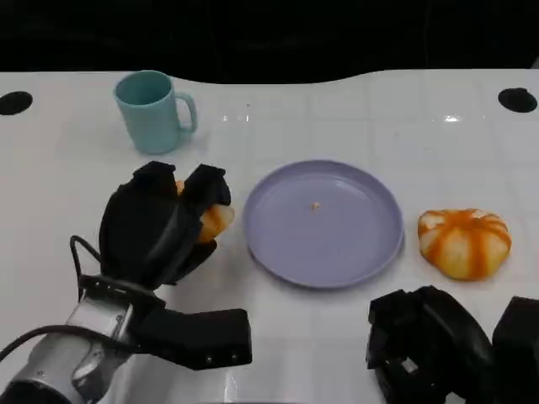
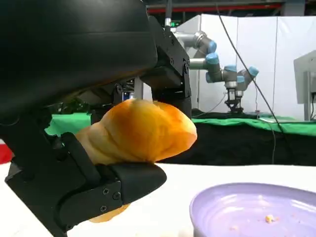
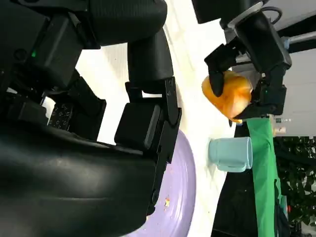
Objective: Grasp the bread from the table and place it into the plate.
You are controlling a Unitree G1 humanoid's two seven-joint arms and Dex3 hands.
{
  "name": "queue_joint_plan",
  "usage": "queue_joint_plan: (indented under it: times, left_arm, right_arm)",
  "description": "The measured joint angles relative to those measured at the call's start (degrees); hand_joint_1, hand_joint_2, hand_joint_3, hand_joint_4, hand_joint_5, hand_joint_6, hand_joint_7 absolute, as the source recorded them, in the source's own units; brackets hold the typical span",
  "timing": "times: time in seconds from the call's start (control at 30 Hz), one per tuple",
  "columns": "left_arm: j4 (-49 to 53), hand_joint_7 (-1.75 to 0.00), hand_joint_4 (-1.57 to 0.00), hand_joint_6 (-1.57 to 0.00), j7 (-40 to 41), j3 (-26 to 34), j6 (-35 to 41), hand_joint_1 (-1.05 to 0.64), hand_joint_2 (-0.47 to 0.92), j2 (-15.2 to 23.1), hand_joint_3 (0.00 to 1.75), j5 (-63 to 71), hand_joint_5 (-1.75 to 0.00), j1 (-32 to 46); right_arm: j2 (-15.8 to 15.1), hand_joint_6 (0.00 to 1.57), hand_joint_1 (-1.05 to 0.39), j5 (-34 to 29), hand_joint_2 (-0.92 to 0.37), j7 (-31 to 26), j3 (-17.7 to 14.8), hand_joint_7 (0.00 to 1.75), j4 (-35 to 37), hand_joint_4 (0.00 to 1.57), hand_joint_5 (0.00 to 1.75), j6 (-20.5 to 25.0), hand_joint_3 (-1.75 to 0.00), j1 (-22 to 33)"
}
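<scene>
The left hand (image 1: pixel 160 223) grips the bread (image 1: pixel 210 217), a golden roll, between fingers on its far side and a thumb beneath it; in the left wrist view the bread (image 2: pixel 140 131) appears raised clear of the white table (image 1: pixel 362 109), held just left of the lilac plate (image 1: pixel 324 223) and not yet over it. The right hand (image 1: pixel 446 345) rests near the front edge at the right, holding nothing, though whether its fingers are curled or spread cannot be told. A second, striped orange bun (image 1: pixel 465 242) lies on the table just right of the plate, and a teal mug (image 1: pixel 154 111) stands at the far left. Principal risks, as judged from this arrangement: the roll is soft and rounded, and much of it bulges beyond the fingers, so a sideways carry could let it roll or squeeze out before reaching the plate. The plate's raised rim lies directly in the path; a low carry might strike it and push the plate toward the striped bun. Releasing too early, above the near-left rim, would probably leave the bread perched on the edge or back on the table. An overly firm grip could also crush the roll.
</scene>
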Motion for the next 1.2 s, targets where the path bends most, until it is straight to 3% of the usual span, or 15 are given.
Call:
queue_joint_plan:
  times: [0.33, 0.6, 1.07, 1.2]
  left_arm:
    - [-2.5, -1.75, -0.98, -0.72, -0.1, 1.3, -4.3, -0.29, 0.23, -0.3, 1.49, -0.7, -1.75, -1.7]
    - [-1.2, -1.75, -1.02, -0.76, -1.4, 1.1, -8.6, -0.22, 0.16, -4.7, 1.51, -2.6, -1.75, -5.3]
    - [17.2, -1.75, -1.08, -0.83, -2.2, -2.0, -13.5, -0.26, 0.09, -13.9, 1.6, -3.3, -1.75, -15.6]
    - [22.8, -1.75, -1.08, -0.84, -1.2, -3.9, -12.8, -0.28, 0.14, -16.1, 1.6, -2.4, -1.75, -18.8]
  right_arm:
    - [0.1, 1.57, -1.05, 0.5, -0.03, 1.1, -0.1, 1.0, 1.3, 1.54, 1.3, 0.0, -1.37, -1.0]
    - [0.0, 1.57, -1.05, 0.0, -0.06, 1.0, -0.2, 1.02, 1.5, 1.54, 1.3, -1.5, -1.36, -1.0]
    - [-0.1, 1.57, -1.05, 0.3, -0.04, 1.4, -0.7, 1.03, 2.1, 1.55, 1.3, -1.5, -1.39, -0.4]
    - [-0.2, 1.57, -1.05, 0.4, -0.06, 2.1, -0.7, 1.01, 2.1, 1.54, 1.29, -1.6, -1.36, -0.3]
